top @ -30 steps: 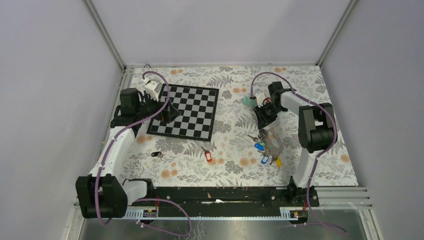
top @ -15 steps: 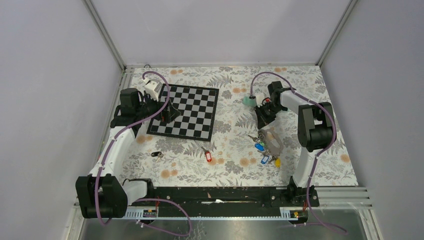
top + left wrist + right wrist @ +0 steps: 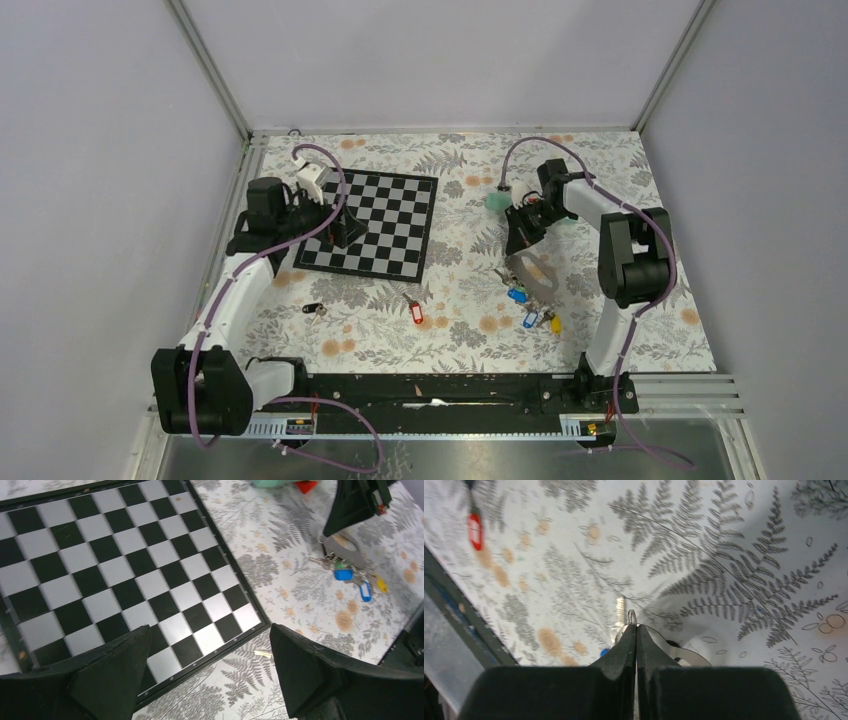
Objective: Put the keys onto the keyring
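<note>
My right gripper (image 3: 517, 245) (image 3: 636, 626) is shut on the keyring (image 3: 531, 272), whose thin grey wire (image 3: 632, 614) pokes out just past the closed fingertips. Several keys hang on or lie by the loop: a blue tag (image 3: 517, 294), another blue one (image 3: 528, 320) and a yellow one (image 3: 556, 324). A red-tagged key (image 3: 417, 313) (image 3: 474, 531) and a black-tagged key (image 3: 313, 309) lie apart on the cloth. My left gripper (image 3: 340, 232) (image 3: 207, 635) is open and holds nothing, above the chessboard's left half. The left wrist view shows the key cluster (image 3: 350, 575).
A black-and-white chessboard (image 3: 375, 222) (image 3: 115, 565) lies at the left centre. A teal tube with a red cap (image 3: 495, 203) rests behind my right gripper. Grey walls stand round the floral cloth (image 3: 460, 340), and a black rail (image 3: 440, 385) runs along the near edge.
My right gripper has shut on the keyring wire and shifted slightly left and back, pulling the loop along. My left arm moved a little to the right.
</note>
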Controlling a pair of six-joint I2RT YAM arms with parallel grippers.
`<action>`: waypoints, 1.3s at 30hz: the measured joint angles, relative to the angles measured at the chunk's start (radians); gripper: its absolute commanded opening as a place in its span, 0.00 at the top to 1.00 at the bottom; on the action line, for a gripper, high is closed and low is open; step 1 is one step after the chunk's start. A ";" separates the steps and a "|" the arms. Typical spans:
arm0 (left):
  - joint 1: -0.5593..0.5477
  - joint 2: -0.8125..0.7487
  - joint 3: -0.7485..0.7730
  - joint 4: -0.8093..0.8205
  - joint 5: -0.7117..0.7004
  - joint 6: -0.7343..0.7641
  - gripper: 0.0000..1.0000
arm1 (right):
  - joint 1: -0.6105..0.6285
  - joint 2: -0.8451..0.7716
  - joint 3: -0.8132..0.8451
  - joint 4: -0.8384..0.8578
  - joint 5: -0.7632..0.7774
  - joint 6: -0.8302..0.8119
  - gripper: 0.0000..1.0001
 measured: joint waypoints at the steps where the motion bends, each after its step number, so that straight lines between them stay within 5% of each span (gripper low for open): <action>1: -0.015 0.004 0.000 0.005 0.008 0.001 0.08 | 0.000 -0.013 0.000 -0.002 -0.029 0.006 1.00; 12: -0.321 0.178 0.119 0.021 0.111 0.005 0.18 | 0.000 -0.256 -0.063 0.168 -0.334 0.215 1.00; 19: -0.481 0.292 0.352 0.040 0.158 0.001 0.32 | 0.000 -0.473 -0.232 0.619 -0.471 0.541 1.00; 24: -0.512 0.373 0.500 0.061 0.187 -0.076 0.48 | 0.000 -0.566 -0.325 1.032 -0.512 0.857 1.00; 28: -0.517 0.407 0.551 0.089 0.207 -0.157 0.50 | 0.000 -0.572 -0.365 1.294 -0.526 1.068 1.00; 39: -0.544 0.476 0.601 0.226 0.275 -0.369 0.62 | 0.000 -0.572 -0.418 1.569 -0.528 1.297 1.00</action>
